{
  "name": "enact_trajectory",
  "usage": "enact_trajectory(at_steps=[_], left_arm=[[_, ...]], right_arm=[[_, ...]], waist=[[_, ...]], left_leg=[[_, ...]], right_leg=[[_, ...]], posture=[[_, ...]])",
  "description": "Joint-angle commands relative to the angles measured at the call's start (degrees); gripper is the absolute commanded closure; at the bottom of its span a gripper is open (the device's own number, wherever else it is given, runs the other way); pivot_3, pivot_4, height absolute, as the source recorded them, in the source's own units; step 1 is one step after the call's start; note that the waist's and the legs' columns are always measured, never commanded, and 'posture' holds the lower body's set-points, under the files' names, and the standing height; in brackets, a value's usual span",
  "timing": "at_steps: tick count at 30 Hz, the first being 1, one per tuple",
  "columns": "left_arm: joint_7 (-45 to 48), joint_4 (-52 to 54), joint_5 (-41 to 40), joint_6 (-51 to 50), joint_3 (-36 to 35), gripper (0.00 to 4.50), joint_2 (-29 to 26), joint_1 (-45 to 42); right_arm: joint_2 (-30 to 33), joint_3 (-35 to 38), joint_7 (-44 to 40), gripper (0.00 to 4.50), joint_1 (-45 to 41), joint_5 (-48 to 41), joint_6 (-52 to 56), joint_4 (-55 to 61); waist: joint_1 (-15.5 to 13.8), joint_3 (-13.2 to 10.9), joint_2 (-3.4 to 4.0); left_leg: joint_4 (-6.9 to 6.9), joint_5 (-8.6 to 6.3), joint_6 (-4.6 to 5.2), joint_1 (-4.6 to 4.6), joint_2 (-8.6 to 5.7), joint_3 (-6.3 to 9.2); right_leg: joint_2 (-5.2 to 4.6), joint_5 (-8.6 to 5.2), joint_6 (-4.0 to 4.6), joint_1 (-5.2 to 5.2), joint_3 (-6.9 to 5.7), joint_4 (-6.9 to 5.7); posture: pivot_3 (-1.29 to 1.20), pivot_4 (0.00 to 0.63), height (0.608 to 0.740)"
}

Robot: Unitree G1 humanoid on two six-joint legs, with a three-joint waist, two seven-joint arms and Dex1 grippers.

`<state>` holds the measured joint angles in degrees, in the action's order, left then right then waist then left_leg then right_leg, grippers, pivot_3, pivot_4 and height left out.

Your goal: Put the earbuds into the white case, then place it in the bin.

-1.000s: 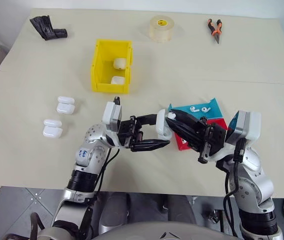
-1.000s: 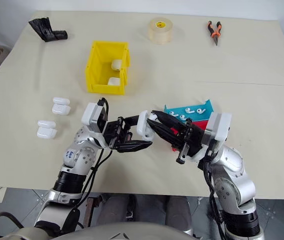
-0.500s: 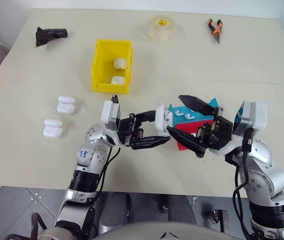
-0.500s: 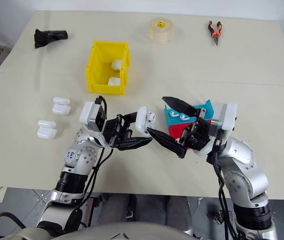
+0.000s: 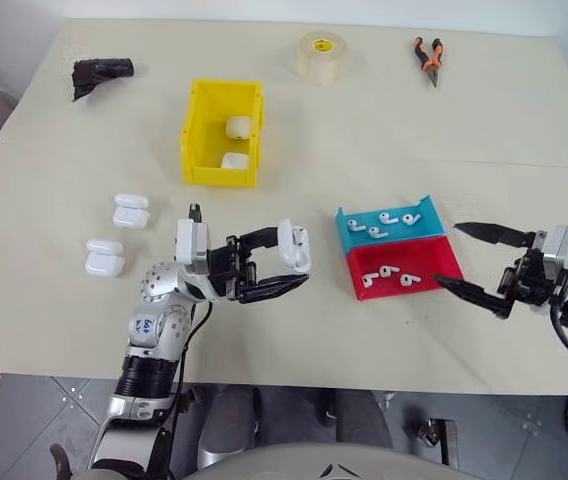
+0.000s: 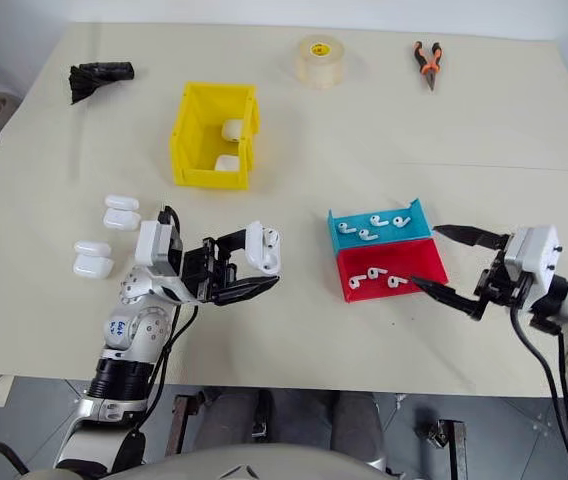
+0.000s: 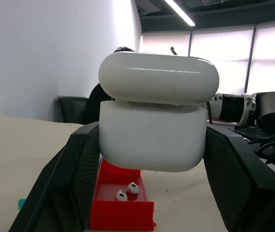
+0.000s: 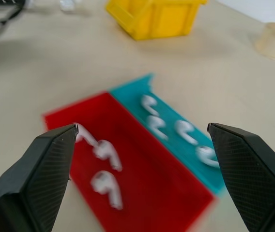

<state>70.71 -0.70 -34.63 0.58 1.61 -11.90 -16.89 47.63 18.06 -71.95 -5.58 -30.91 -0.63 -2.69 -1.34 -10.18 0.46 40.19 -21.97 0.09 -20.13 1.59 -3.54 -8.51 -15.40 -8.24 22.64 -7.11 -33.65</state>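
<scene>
My left gripper (image 5: 292,260) is shut on the white case (image 5: 294,246), holding it above the table left of the trays. In the left wrist view the case (image 7: 154,130) sits between both fingers (image 7: 74,179) with its lid up. Loose earbuds lie in the red tray (image 5: 434,262) and several more earbuds (image 5: 384,220) lie in the blue tray (image 5: 349,238). My right gripper (image 5: 448,255) stands open and empty to the right of the red tray. The yellow bin (image 5: 196,140) stands further back on the left, with two white cases (image 5: 238,127) inside.
Two more white cases (image 5: 131,210) (image 5: 105,256) lie at the left. At the back are a tape roll (image 5: 323,55), orange-handled pliers (image 5: 428,58) and a black object (image 5: 99,72). The table's front edge runs just below both grippers.
My right gripper opened at the case and swung far to the right, past the trays. My left gripper, still gripping the case, shifted a little to the left.
</scene>
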Motion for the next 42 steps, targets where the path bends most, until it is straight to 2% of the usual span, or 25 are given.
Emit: enact_trajectory(at_steps=[1, 3, 6, 9, 12, 18, 26, 28, 31, 35, 42], left_arm=[[-0.4, 0.3, 1.0, 2.9, 0.5, 1.69, 1.3, -0.2], [-0.3, -0.2, 1.3, 4.1, 0.5, 1.69, 1.8, 0.1], [-0.1, -1.0, 1.7, 5.8, 0.6, 1.69, 2.5, 0.6], [0.0, -1.8, 1.9, 7.5, 0.9, 1.69, 3.3, 1.1], [-0.1, -2.3, 2.1, 9.0, 1.3, 1.69, 4.3, 1.5], [-0.8, -2.5, 2.5, 10.9, 1.3, 1.69, 5.1, 2.5], [-2.7, -0.9, 2.9, 12.1, 1.4, 1.69, 5.0, 3.9], [-3.1, -0.6, 2.9, 12.1, 1.6, 1.69, 4.9, 4.1], [-3.4, -0.3, 2.9, 12.0, 1.8, 1.69, 4.9, 4.3], [-3.8, 0.0, 2.8, 11.9, 1.9, 1.69, 4.8, 4.3], [-4.1, 0.5, 2.6, 11.7, 2.1, 1.69, 4.7, 4.3]], right_arm=[[3.5, -4.7, 0.3, 0.01, -9.6, 3.8, 3.8, -1.3], [5.1, -9.2, -0.8, 0.01, -17.3, 6.4, 7.6, -3.3], [8.4, -20.7, -2.0, 0.01, -29.5, 19.5, 11.0, -9.8], [6.8, -27.6, -6.0, 0.01, -40.3, 25.6, 8.6, -18.7], [3.8, -33.9, -7.9, 0.01, -49.6, 32.9, 0.5, -29.6], [-1.7, -40.6, -10.2, 0.01, -58.9, 41.3, -13.9, -46.9], [-4.4, -42.8, -9.8, 0.01, -62.3, 47.3, -24.7, -59.0], [-4.9, -42.7, -9.4, 0.41, -62.8, 47.9, -26.0, -60.4], [-5.7, -42.5, -9.1, 1.27, -63.3, 48.9, -27.6, -62.0], [-6.3, -42.4, -9.2, 2.72, -63.9, 49.8, -27.9, -63.3], [-6.7, -42.1, -8.9, 2.72, -64.3, 50.8, -28.2, -64.4]], waist=[[0.3, 0.0, 0.05], [0.5, 0.0, 0.08], [1.0, 0.0, 0.14], [0.7, 0.0, 0.14], [0.8, 0.0, 0.14], [1.4, 0.0, 0.14], [1.7, -0.1, 0.15], [1.7, -0.1, 0.15], [1.7, -0.1, 0.15], [1.7, 0.0, 0.15], [1.7, 0.0, 0.16]], left_leg=[[0.00, 0.00, 0.00, 0.00, 0.00, -0.06], [0.01, 0.01, -0.02, 0.02, 0.03, -0.11], [0.01, 0.02, -0.03, -0.01, 0.03, -0.13], [-0.01, 0.02, -0.03, -0.11, 0.04, -0.05], [-0.01, 0.01, -0.01, -0.17, -0.01, -0.10], [-0.05, 0.01, -0.02, -0.20, 0.00, -0.08], [-0.05, 0.01, -0.02, -0.19, 0.03, -0.08], [-0.05, 0.01, -0.02, -0.17, 0.04, -0.08], [-0.02, 0.02, -0.03, -0.17, 0.04, -0.08], [-0.01, 0.02, -0.03, -0.17, 0.04, -0.08], [-0.01, 0.02, -0.04, -0.16, 0.05, -0.08]], right_leg=[[-0.01, 0.00, -0.01, 0.02, 0.02, 0.00], [0.00, 0.01, -0.01, 0.05, 0.04, -0.04], [-0.01, 0.01, -0.01, 0.11, 0.05, -0.05], [0.00, 0.01, -0.01, 0.14, -0.05, 0.01], [-0.02, 0.02, -0.03, 0.16, -0.03, 0.08], [-0.02, 0.02, -0.04, 0.17, -0.12, 0.12], [-0.02, 0.02, -0.05, 0.17, -0.12, 0.10], [-0.02, 0.02, -0.04, 0.17, -0.11, 0.07], [-0.02, 0.02, -0.04, 0.16, -0.11, 0.05], [-0.02, 0.02, -0.04, 0.17, -0.10, 0.02], [-0.02, 0.02, -0.04, 0.16, -0.10, 0.01]], posture=[[0.00, 0.150, 0.740], [0.00, 0.150, 0.740], [0.00, 0.150, 0.740], [0.00, 0.150, 0.740], [0.00, 0.150, 0.740], [0.00, 0.150, 0.740], [0.00, 0.150, 0.740], [0.00, 0.150, 0.740], [0.00, 0.150, 0.740], [0.00, 0.150, 0.740], [0.00, 0.150, 0.740]])
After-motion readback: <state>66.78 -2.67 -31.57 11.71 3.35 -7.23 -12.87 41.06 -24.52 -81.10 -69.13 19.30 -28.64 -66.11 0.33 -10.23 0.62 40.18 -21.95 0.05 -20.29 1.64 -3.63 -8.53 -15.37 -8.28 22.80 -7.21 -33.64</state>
